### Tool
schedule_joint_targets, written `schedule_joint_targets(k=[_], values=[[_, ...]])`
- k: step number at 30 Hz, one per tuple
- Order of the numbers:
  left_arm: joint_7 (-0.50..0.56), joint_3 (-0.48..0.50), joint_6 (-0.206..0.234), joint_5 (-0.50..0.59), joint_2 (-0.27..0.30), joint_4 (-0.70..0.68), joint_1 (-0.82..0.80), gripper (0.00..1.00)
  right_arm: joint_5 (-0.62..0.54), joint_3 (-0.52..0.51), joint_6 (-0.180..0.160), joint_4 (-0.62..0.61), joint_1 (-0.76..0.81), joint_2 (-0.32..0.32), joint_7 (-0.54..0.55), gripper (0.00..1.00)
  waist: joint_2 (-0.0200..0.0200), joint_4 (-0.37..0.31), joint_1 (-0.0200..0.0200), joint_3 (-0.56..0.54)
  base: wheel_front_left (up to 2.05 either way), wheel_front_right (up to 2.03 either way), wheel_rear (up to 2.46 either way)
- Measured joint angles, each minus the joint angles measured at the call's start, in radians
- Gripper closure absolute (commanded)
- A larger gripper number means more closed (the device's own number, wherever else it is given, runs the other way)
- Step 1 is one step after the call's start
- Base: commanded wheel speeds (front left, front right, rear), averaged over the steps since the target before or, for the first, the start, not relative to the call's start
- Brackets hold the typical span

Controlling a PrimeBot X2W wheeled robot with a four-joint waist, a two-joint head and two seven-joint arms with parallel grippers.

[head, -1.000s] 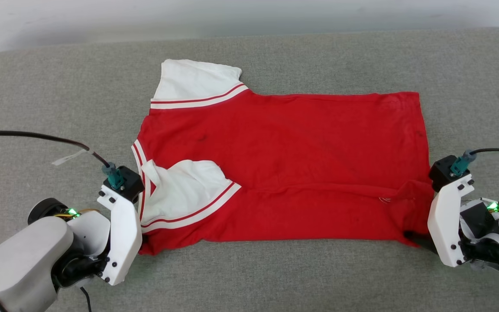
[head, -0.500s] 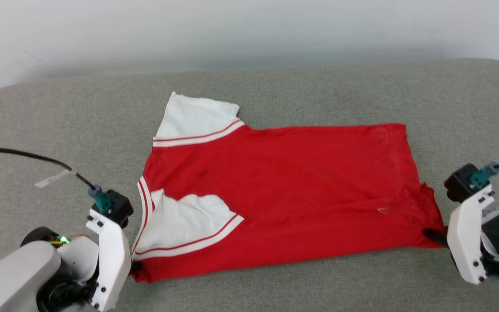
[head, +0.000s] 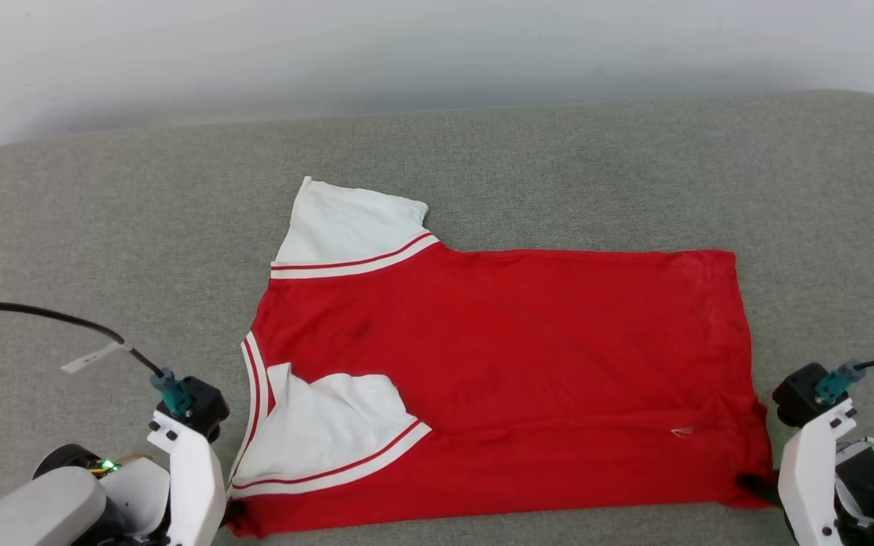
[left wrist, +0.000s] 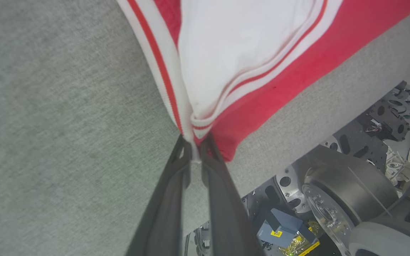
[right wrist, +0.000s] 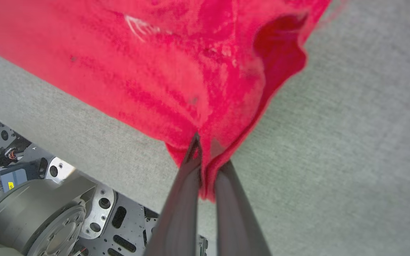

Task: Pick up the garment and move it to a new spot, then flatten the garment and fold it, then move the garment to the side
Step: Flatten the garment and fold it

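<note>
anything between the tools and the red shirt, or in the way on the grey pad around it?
Nothing visible. The left tool is shut on the garment at the striped trim of its near corner. The right tool is shut on the near hem corner. Nothing visible blocks the grey pad beside it.

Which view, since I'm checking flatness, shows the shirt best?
The head view: the whole shirt lies spread, one sleeve folded inward. The left wrist view shows its sleeve corner pinched in the left fingers; the right wrist view its hem corner in the right fingers.
</note>
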Motion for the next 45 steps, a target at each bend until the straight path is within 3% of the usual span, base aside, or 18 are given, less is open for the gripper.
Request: schedule_joint_targets(k=[1, 7, 13, 20, 25, 31, 34, 39, 45], values=[[-0.01, 0.004, 0.004, 0.002, -0.001, 0.001, 0.0, 0.0, -0.004, -0.009, 0.0, 0.007, 0.0, 0.006, -0.015, 0.0, 0.0, 0.0, 0.0, -0.001, 0.0, 0.0, 0.0], [-0.067, 0.065, 0.014, 0.013, 0.03, -0.002, -0.048, 0.0, -0.058, -0.077, 0.0, -0.01, -0.006, 0.015, -0.136, 0.0, 0.0, -0.001, 0.0, -0.019, 0.0, 0.0, 0.0], [-0.155, 0.134, 0.023, 0.074, 0.048, 0.008, -0.145, 0.0, -0.191, -0.24, 0.0, -0.033, -0.032, 0.05, -0.32, 0.0, 0.0, -0.013, 0.0, -0.014, 0.0, 0.0, 0.0], [-0.203, 0.194, 0.026, 0.123, 0.016, 0.065, -0.286, 0.0, -0.36, -0.513, 0.0, -0.088, 0.01, 0.211, -0.559, 0.0, 0.0, -0.038, 0.0, 0.028, 0.0, 0.0, 0.0], [-0.181, 0.229, 0.022, 0.134, 0.007, 0.101, -0.396, 0.0, -0.501, -0.67, 0.0, -0.183, 0.098, 0.332, -0.666, 0.0, 0.0, -0.063, 0.0, 0.086, 0.0, 0.0, 0.0], [-0.066, 0.257, 0.006, 0.105, 0.006, 0.135, -0.528, 0.0, -0.65, -0.785, 0.0, -0.328, 0.188, 0.466, -0.73, 0.0, 0.0, -0.098, 0.0001, 0.177, 0.0, 0.0, 0.0], [0.029, 0.26, 0.003, 0.089, 0.01, 0.144, -0.6, 0.0, -0.7, -0.795, 0.0, -0.377, 0.214, 0.512, -0.738, 0.0, 0.0, -0.117, 0.0001, 0.228, 0.0, 0.0, 0.0], [0.217, 0.253, 0.006, 0.039, -0.005, 0.168, -0.706, 0.0, -0.742, -0.794, 0.0, -0.415, 0.222, 0.557, -0.747, 0.0, 0.0, -0.148, 0.0002, 0.313, 0.0, 0.0, 0.0], [0.359, 0.23, 0.014, 0.045, -0.02, 0.206, -0.81, 0.0, -0.766, -0.774, 0.0, -0.424, 0.195, 0.575, -0.755, 0.0, 0.0, -0.189, 0.0002, 0.406, 0.0, 0.0, 0.0]])
